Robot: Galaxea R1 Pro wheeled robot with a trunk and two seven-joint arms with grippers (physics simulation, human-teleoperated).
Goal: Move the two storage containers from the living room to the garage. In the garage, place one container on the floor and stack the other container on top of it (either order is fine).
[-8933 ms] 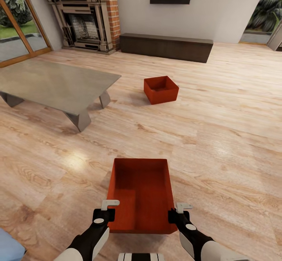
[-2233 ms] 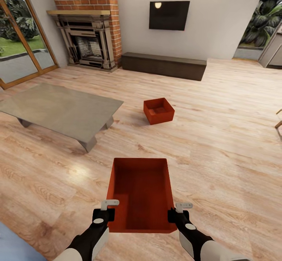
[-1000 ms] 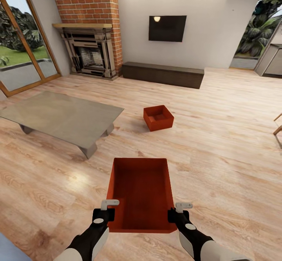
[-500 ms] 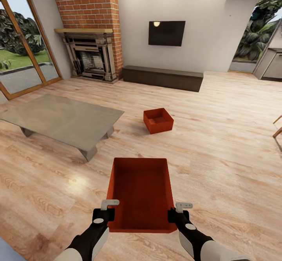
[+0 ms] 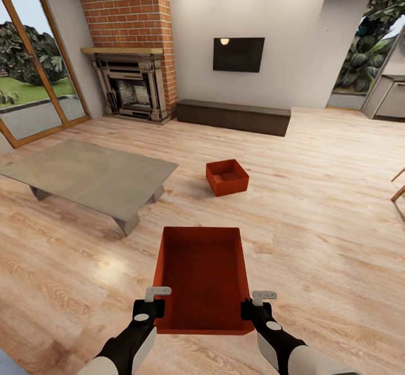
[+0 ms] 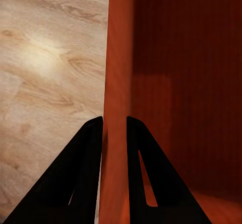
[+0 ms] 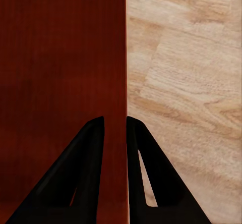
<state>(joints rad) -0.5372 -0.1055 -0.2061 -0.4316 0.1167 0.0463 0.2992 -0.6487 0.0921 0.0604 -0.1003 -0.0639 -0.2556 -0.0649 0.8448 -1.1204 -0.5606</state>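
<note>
I hold one red-orange storage container [image 5: 202, 276] in front of me, above the living room's wood plank floor. My left gripper [image 5: 157, 293] is shut on its left wall [image 6: 117, 82], one finger on each side. On the opposite wall [image 7: 119, 57] my right gripper [image 5: 263, 296] is clamped the same way. The other storage container [image 5: 226, 177], open-topped and empty, sits on the planks farther ahead, right of the low grey table [image 5: 84, 172]. The garage is out of view.
A brick fireplace [image 5: 132, 54] stands at the back left, with a black TV [image 5: 238, 54] over a long dark bench [image 5: 233, 117]. Glass doors [image 5: 34, 82] line the left wall. An opening [image 5: 365, 54] lies at the far right, wooden chair legs [image 5: 398, 192] at the right edge.
The view has tilted up and drawn back, so more of the back wall shows and the far container looks smaller. Both grippers keep the same hold on the near container.
</note>
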